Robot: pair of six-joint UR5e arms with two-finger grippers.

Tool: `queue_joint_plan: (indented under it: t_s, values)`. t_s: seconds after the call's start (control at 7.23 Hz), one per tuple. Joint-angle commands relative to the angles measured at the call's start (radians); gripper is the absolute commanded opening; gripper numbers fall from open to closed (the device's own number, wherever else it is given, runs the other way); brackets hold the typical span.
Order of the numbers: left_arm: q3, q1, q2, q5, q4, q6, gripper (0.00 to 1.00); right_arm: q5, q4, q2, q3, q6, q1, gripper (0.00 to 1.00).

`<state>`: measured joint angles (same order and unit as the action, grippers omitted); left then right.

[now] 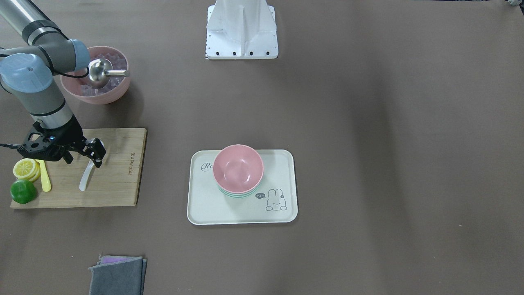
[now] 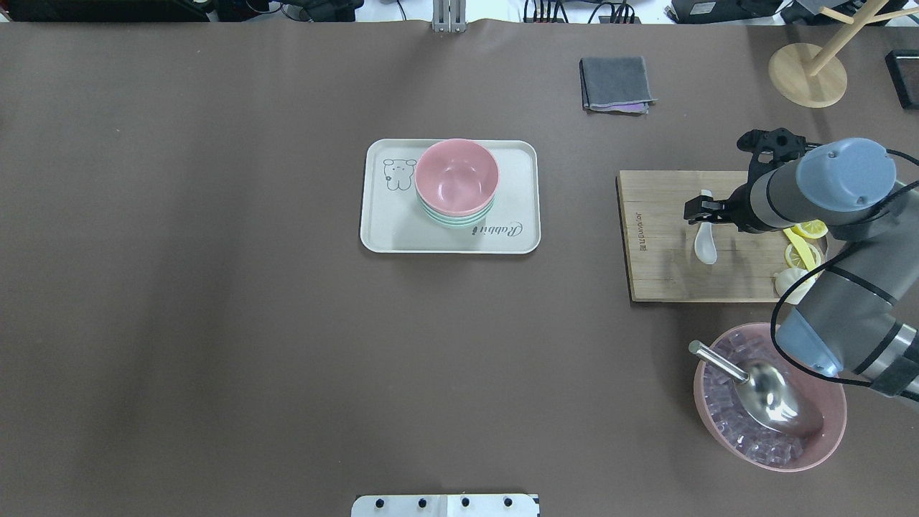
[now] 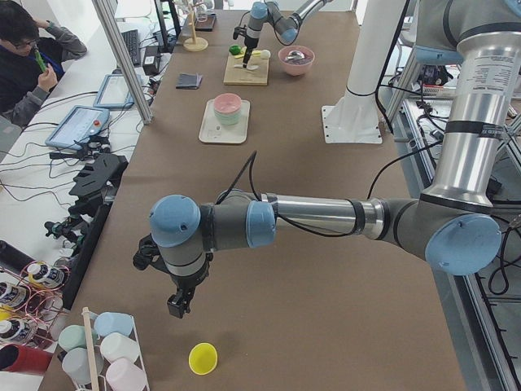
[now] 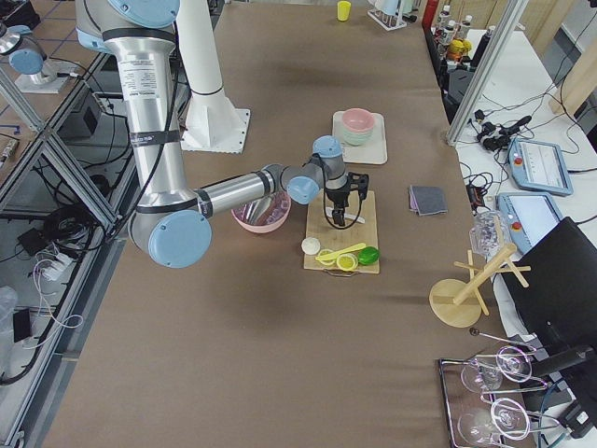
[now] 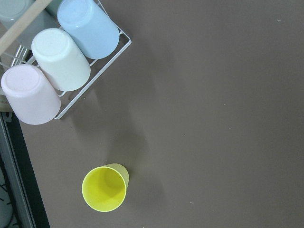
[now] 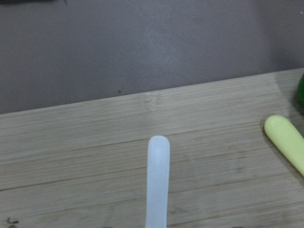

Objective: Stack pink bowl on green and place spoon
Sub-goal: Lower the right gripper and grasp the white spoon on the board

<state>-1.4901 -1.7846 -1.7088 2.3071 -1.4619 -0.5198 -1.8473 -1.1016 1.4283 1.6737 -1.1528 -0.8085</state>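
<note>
The pink bowl (image 1: 238, 168) sits nested on the green bowl (image 1: 237, 195) on the pale tray (image 1: 208, 205); the stack also shows in the overhead view (image 2: 456, 176). The white spoon (image 1: 85, 179) lies on the wooden cutting board (image 1: 118, 180). My right gripper (image 1: 84, 155) hangs low over the spoon's handle end with its jaws apart and holds nothing. The right wrist view shows the handle (image 6: 157, 180) flat on the board and no fingers. My left gripper (image 3: 181, 305) hovers far off over bare table; I cannot tell its state.
A yellow spoon (image 1: 45, 180), lemon slices (image 1: 25, 168) and a lime (image 1: 22, 191) share the board. A big pink bowl of ice (image 1: 114, 92) with a metal scoop stands behind it. A grey cloth (image 1: 116, 276) lies near the front edge. A yellow cup (image 5: 104, 187) and a cup rack lie under the left wrist.
</note>
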Motion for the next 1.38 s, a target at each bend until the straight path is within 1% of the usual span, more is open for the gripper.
queue_joint_plan:
  t_s: [0.0,0.28,0.41,0.69,0.83,0.97,1.24]
  values:
    - [0.001,0.001,0.014,0.000,-0.032,0.003,0.98,0.002,0.000,-0.005,-0.006,-0.007,0.000,0.61]
    - [-0.002,0.001,0.021,0.000,-0.035,-0.002,0.98,0.002,0.000,-0.005,-0.006,-0.007,0.000,0.52]
    - [-0.002,0.001,0.023,0.000,-0.035,-0.002,0.98,0.002,0.000,-0.005,-0.008,-0.007,0.000,0.50]
    - [-0.001,0.001,0.023,0.002,-0.035,-0.002,0.98,0.002,0.000,-0.006,-0.008,-0.007,0.000,0.50]
    - [0.001,0.001,0.023,0.002,-0.035,-0.002,0.98,0.003,0.000,-0.005,-0.008,-0.007,0.000,0.45]
    - [0.001,0.001,0.023,0.002,-0.035,-0.002,0.98,0.003,0.000,-0.006,-0.008,-0.007,0.000,0.43]
    - [0.001,0.001,0.023,0.002,-0.035,-0.002,0.98,0.003,0.000,-0.006,-0.009,-0.007,0.000,0.42]
